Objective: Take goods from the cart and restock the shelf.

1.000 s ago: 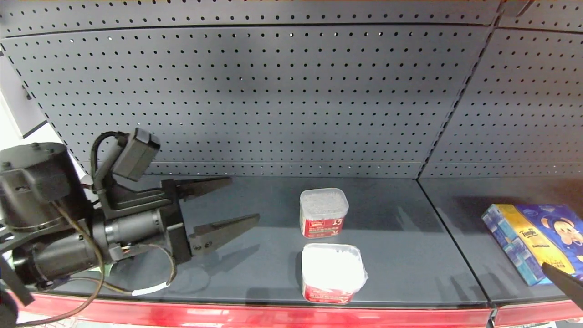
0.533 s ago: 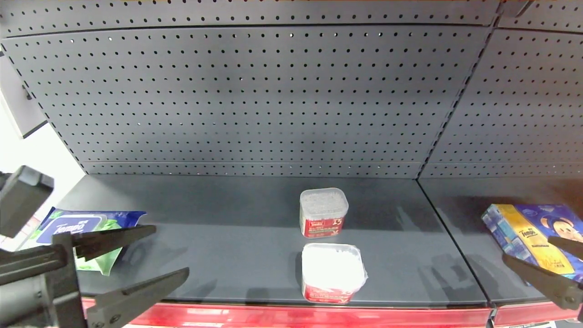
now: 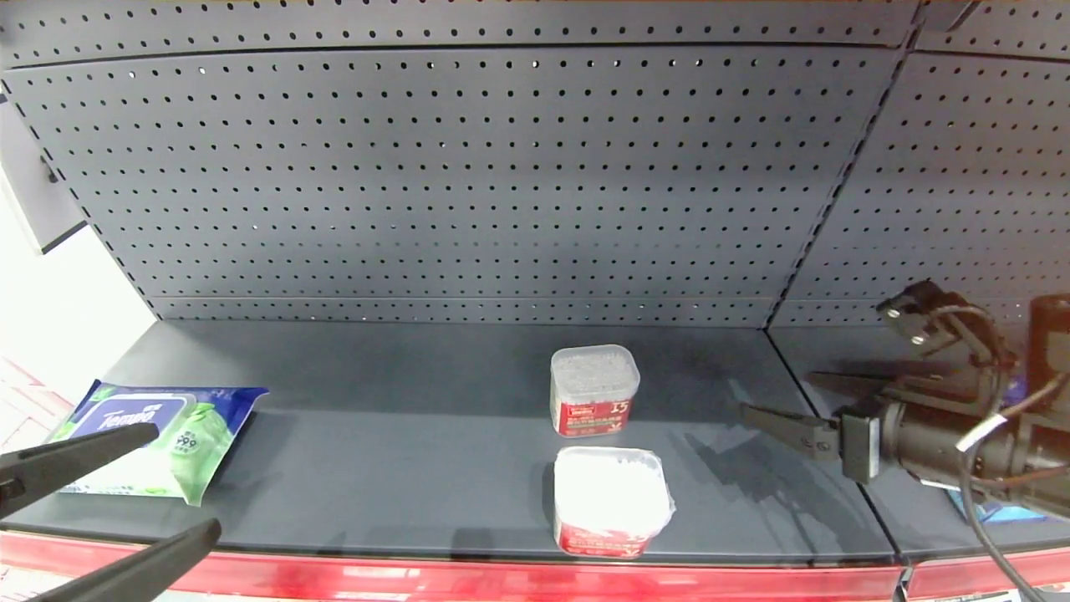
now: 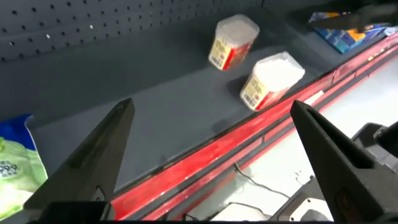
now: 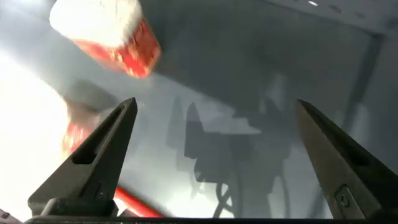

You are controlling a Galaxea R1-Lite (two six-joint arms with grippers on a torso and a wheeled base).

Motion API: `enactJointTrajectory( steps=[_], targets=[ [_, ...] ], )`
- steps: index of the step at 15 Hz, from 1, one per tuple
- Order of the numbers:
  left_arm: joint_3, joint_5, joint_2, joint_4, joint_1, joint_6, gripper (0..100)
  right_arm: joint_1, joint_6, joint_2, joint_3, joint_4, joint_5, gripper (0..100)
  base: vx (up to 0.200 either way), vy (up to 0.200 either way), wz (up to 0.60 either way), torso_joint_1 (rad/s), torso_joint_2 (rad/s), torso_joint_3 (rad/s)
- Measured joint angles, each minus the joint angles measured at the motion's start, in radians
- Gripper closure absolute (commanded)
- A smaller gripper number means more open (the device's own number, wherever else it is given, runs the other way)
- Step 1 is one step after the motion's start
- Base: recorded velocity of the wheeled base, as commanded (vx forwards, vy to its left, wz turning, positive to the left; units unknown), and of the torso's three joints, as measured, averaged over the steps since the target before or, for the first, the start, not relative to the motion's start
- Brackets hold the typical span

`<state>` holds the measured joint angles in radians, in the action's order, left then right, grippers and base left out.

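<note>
Two clear tubs with red labels stand mid-shelf, one at the back (image 3: 594, 389) and one at the front edge (image 3: 610, 500). A blue-green wipes pack (image 3: 159, 439) lies flat at the shelf's left end. My left gripper (image 3: 185, 478) is open and empty, low at the front left, just in front of the pack. My right gripper (image 3: 776, 395) is open and empty above the shelf, to the right of the tubs, fingers pointing at them. The left wrist view shows both tubs (image 4: 233, 40) (image 4: 270, 78) and the pack (image 4: 15, 168) beyond its gripper (image 4: 212, 106). A tub (image 5: 109, 31) lies ahead of the right wrist view's gripper (image 5: 216, 104).
A blue and yellow box (image 4: 348, 31) lies on the neighbouring shelf section to the right, mostly hidden behind my right arm in the head view. A red strip (image 3: 468, 577) runs along the shelf's front edge. A perforated back panel (image 3: 468, 184) closes the rear. Bare shelf (image 3: 401, 435) lies between pack and tubs.
My left arm has pulled back off the shelf toward the front left, uncovering the wipes pack. My right arm has come in from the right, now in front of the blue box.
</note>
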<state>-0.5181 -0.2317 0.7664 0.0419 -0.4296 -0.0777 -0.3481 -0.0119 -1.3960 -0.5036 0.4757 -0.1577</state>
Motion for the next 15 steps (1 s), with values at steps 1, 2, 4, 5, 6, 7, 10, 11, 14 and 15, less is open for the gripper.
enactJointTrajectory(
  steps=[1, 2, 4, 5, 6, 7, 10, 11, 14, 15],
  targets=[
    [-0.003, 0.003, -0.006, 0.0, 0.0, 0.001, 0, -0.013, -0.001, -0.054, -0.039, 0.002, 0.001, 0, 0.0, 0.0, 0.0, 0.0, 0.0, 0.0],
    [-0.003, 0.012, -0.011, 0.0, 0.0, 0.001, 0, -0.021, -0.002, -0.103, -0.075, 0.004, 0.002, 0, 0.0, 0.0, 0.0, 0.0, 0.0, 0.0],
    [-0.003, 0.031, -0.021, 0.0, 0.0, 0.001, 0, -0.048, -0.004, -0.206, -0.143, 0.005, 0.009, 0, 0.0, 0.0, 0.0, 0.0, 0.0, 0.0],
    [-0.003, 0.034, -0.027, 0.0, 0.0, 0.001, 0, -0.059, -0.006, -0.244, -0.163, 0.005, 0.01, 0, 0.0, 0.0, 0.0, 0.0, 0.0, 0.0],
    [-0.003, 0.034, -0.033, 0.0, 0.001, 0.0, 0, -0.069, -0.007, -0.284, -0.185, 0.007, 0.012, 0, 0.0, 0.0, 0.0, 0.0, 0.0, 0.0],
    [0.0, 0.034, -0.039, 0.0, 0.002, 0.0, 0, -0.075, -0.007, -0.315, -0.204, 0.01, 0.018, 0, 0.0, 0.0, 0.0, 0.0, 0.0, 0.0],
    [0.003, 0.034, -0.046, 0.0, 0.003, 0.0, 0, -0.079, -0.007, -0.383, -0.253, 0.015, 0.056, 0, 0.0, 0.0, 0.0, 0.0, 0.0, 0.0],
    [0.003, 0.034, -0.047, 0.0, 0.003, 0.0, 0, -0.079, -0.006, -0.396, -0.262, 0.015, 0.057, 0, 0.0, 0.0, 0.0, 0.0, 0.0, 0.0],
    [-0.001, 0.034, -0.048, 0.001, 0.003, 0.0, 0, -0.095, -0.002, -0.417, -0.27, 0.015, 0.057, 0, 0.0, 0.0, 0.0, 0.0, 0.0, 0.0],
    [-0.001, 0.034, -0.048, 0.0, 0.003, 0.0, 0, -0.109, -0.002, -0.42, -0.271, 0.015, 0.057, 0, 0.0, 0.0, 0.0, 0.0, 0.0, 0.0]
  ],
)
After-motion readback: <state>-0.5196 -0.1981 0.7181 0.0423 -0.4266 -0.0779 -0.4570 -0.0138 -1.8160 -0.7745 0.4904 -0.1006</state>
